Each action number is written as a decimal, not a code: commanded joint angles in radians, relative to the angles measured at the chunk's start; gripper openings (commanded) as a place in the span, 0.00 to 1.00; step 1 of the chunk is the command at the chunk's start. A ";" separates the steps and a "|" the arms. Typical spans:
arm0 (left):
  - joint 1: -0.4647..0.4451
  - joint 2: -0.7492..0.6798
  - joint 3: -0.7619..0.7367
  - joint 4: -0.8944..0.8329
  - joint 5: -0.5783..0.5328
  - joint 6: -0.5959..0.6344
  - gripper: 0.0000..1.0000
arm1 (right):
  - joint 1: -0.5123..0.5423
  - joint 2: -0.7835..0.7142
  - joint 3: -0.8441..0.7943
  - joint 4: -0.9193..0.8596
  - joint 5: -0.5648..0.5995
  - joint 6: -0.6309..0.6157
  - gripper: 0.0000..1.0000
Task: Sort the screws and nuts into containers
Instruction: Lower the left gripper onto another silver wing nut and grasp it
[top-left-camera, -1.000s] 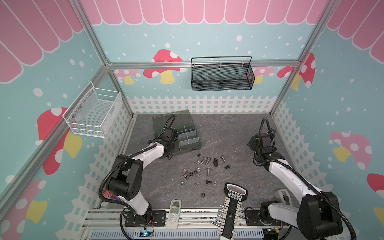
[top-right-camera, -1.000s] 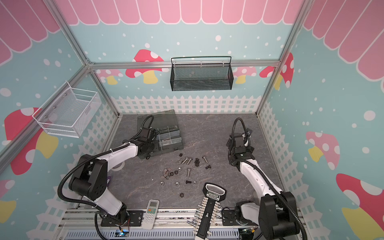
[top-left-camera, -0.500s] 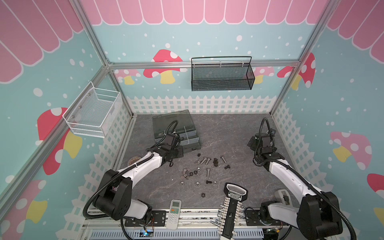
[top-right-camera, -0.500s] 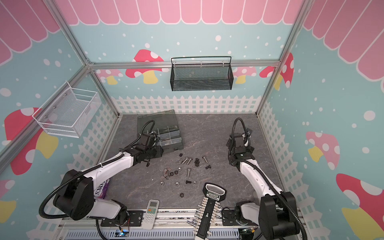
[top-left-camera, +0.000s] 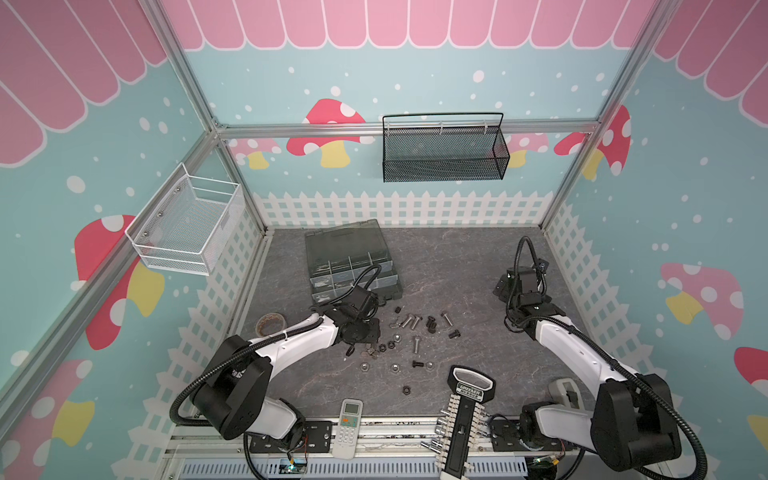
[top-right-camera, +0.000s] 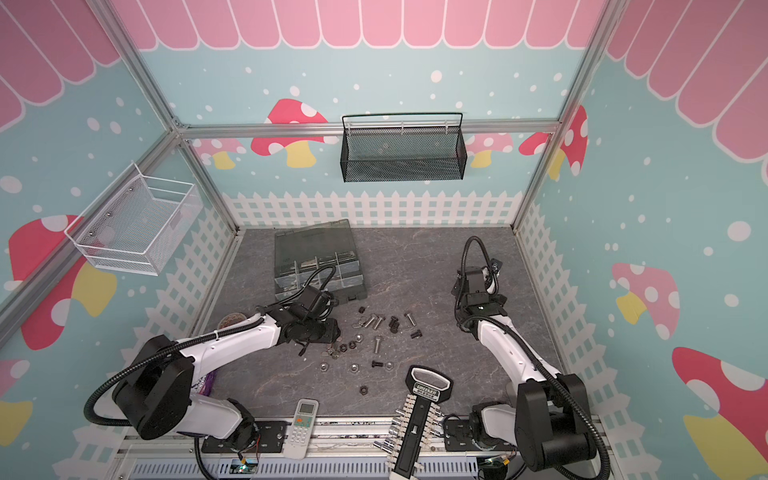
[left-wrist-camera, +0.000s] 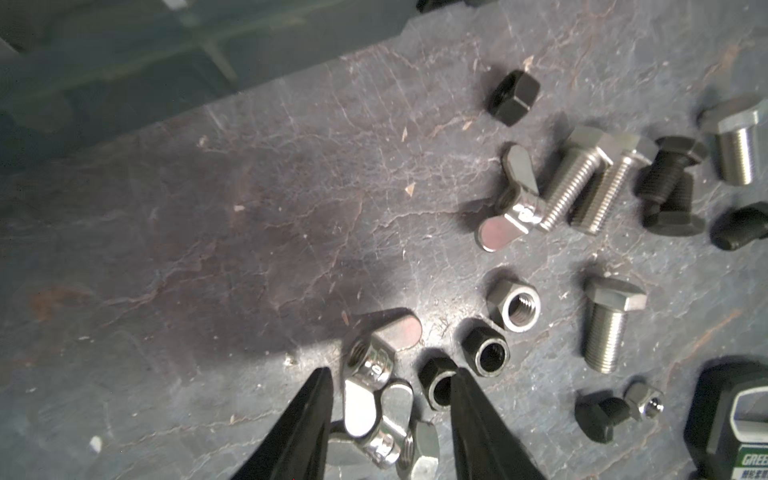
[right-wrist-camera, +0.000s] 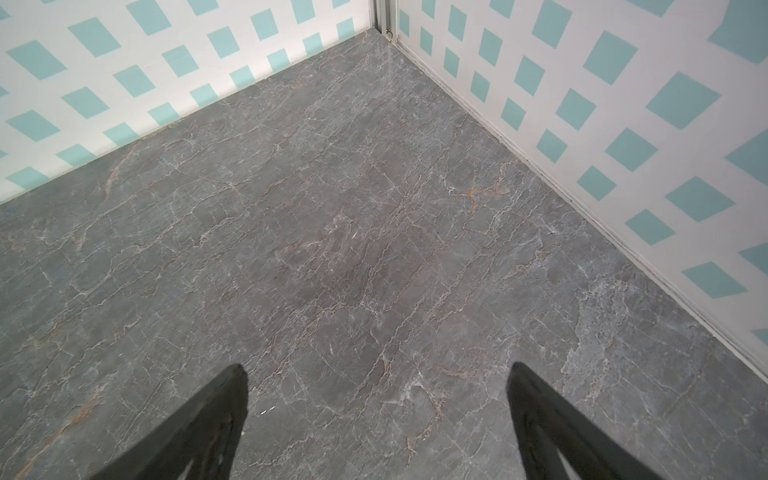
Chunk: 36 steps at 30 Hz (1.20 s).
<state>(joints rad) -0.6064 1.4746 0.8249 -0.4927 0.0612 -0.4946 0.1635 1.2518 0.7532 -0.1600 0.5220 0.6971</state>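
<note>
Silver and black screws (top-left-camera: 411, 321) and nuts (top-left-camera: 395, 367) lie scattered mid-table in both top views. Behind them stands the dark organizer box with its containers (top-left-camera: 353, 266), lid up. My left gripper (left-wrist-camera: 390, 372) is open and low over the near-left end of the pile (top-right-camera: 332, 351). Between its fingers lie silver wing nuts (left-wrist-camera: 374, 361) and a silver hex nut (left-wrist-camera: 419, 449), and a black nut (left-wrist-camera: 438, 382) touches one finger. Silver screws (left-wrist-camera: 573, 183) lie farther out. My right gripper (right-wrist-camera: 376, 370) is open over bare table at the right (top-left-camera: 505, 286).
A black socket rack (top-left-camera: 465, 415) and a white remote (top-left-camera: 349, 422) lie at the front edge. A tape roll (top-left-camera: 270, 324) sits by the left fence. A black mesh basket (top-left-camera: 444, 153) and a white wire basket (top-left-camera: 187, 224) hang on the walls.
My left arm has swung from the organizer box forward to the pile of nuts, and its jaws have widened. The right arm has not moved.
</note>
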 joint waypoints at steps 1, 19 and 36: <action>-0.016 0.028 -0.010 -0.039 0.022 -0.019 0.50 | 0.002 -0.001 0.020 -0.025 0.016 0.026 0.98; -0.016 0.106 0.030 -0.099 -0.191 -0.022 0.51 | 0.002 0.012 0.036 -0.028 0.012 0.023 0.98; 0.005 0.183 0.049 -0.034 -0.192 -0.030 0.47 | 0.003 0.017 0.024 -0.028 0.012 0.026 0.98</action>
<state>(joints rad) -0.6094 1.6238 0.8677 -0.5407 -0.1246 -0.5129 0.1635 1.2594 0.7753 -0.1764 0.5224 0.6975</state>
